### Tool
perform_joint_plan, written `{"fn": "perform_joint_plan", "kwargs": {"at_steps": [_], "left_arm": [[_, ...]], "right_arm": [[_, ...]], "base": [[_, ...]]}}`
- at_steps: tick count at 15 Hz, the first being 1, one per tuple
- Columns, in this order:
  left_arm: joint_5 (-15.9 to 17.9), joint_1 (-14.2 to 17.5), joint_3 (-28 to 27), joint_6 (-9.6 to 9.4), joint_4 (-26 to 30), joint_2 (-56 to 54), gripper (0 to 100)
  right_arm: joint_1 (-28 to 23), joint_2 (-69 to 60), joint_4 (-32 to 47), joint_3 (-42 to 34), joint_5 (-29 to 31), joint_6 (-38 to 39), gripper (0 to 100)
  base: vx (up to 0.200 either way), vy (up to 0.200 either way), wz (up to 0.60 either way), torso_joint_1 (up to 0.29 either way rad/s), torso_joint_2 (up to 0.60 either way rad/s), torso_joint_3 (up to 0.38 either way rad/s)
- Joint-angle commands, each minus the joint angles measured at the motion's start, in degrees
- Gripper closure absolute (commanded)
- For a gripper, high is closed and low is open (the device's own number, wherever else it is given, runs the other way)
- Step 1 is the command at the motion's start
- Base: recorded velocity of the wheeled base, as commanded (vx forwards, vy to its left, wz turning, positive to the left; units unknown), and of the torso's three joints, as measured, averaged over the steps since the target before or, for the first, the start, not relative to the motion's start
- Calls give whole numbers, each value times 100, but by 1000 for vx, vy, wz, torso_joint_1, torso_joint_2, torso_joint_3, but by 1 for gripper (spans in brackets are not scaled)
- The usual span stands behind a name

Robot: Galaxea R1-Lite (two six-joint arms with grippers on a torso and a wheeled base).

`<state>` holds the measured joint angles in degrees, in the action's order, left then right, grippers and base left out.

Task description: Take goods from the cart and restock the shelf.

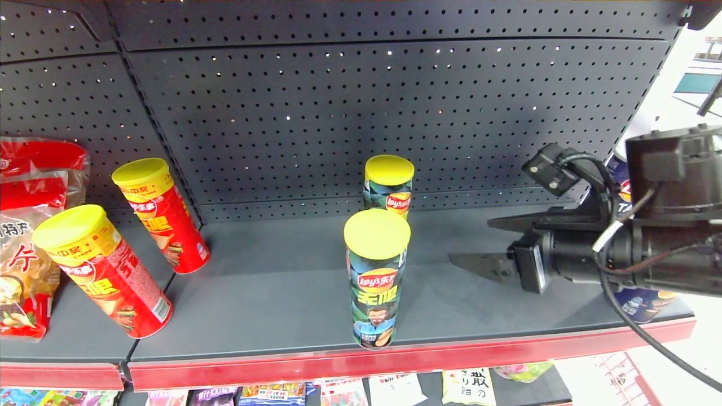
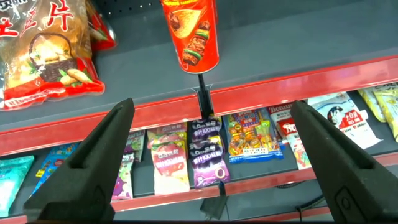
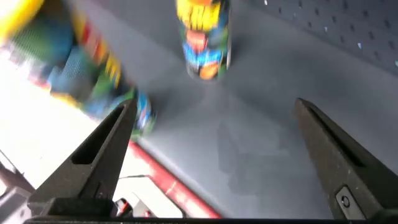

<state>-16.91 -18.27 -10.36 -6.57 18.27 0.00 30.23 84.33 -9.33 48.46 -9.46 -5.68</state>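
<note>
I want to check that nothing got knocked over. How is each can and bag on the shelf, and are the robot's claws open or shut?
Front blue-green can: standing, lid on.
Back blue-green can: standing, lid on.
Front red can: standing, lid on.
Back red can: standing, lid on.
Snack bag: propped upright on the shelf.
Right gripper: open, empty.
Left gripper: open, empty.

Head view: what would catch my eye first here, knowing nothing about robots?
The front green can stands near the shelf's red edge, the rear green can behind it by the pegboard, both yellow-lidded. The right gripper hangs over the shelf to their right, fingers spread and empty. Two red cans stand at the left.
</note>
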Motion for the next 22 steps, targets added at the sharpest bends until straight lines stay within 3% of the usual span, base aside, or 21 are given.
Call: {"fn": "perform_joint_plan", "kwargs": {"at_steps": [1, 2, 8, 10, 12, 14, 16, 20, 22], "left_arm": [[3, -1, -1, -2, 1, 0, 0], [3, -1, -1, -2, 1, 0, 0], [3, -1, 8, 42, -8, 0, 0], [12, -1, 8, 86, 1, 0, 0], [47, -10, 8, 112, 1, 0, 0], [443, -10, -1, 103, -8, 0, 0], [610, -10, 8, 103, -8, 44, 0], [610, -10, 8, 103, -8, 62, 0], [610, -10, 8, 112, -8, 53, 0]], "right_arm": [[18, -594, -25, -381, 23, -12, 0], [132, -1376, -17, -1031, 58, -82, 0], [88, -3784, 19, -2736, 489, -276, 0], [-44, -4900, 247, -3141, 1078, -276, 0], [-343, -5990, 1416, -2991, 1693, -232, 0], [-931, -7203, 3060, -2710, 1737, -214, 0], [-1599, -7906, 3684, -2789, 1781, -188, 0], [-1573, -7915, 3613, -3193, 2440, -65, 0], [-1573, -7906, 2743, -3844, 2651, 217, 0]], "base": [[0, 0, 0, 0, 0, 0], [0, 0, 0, 0, 0, 0], [0, 0, 0, 0, 0, 0], [0, 0, 0, 0, 0, 0], [0, 0, 0, 0, 0, 0], [0, 0, 0, 0, 0, 0], [0, 0, 0, 0, 0, 0], [0, 0, 0, 0, 0, 0], [0, 0, 0, 0, 0, 0]]}}
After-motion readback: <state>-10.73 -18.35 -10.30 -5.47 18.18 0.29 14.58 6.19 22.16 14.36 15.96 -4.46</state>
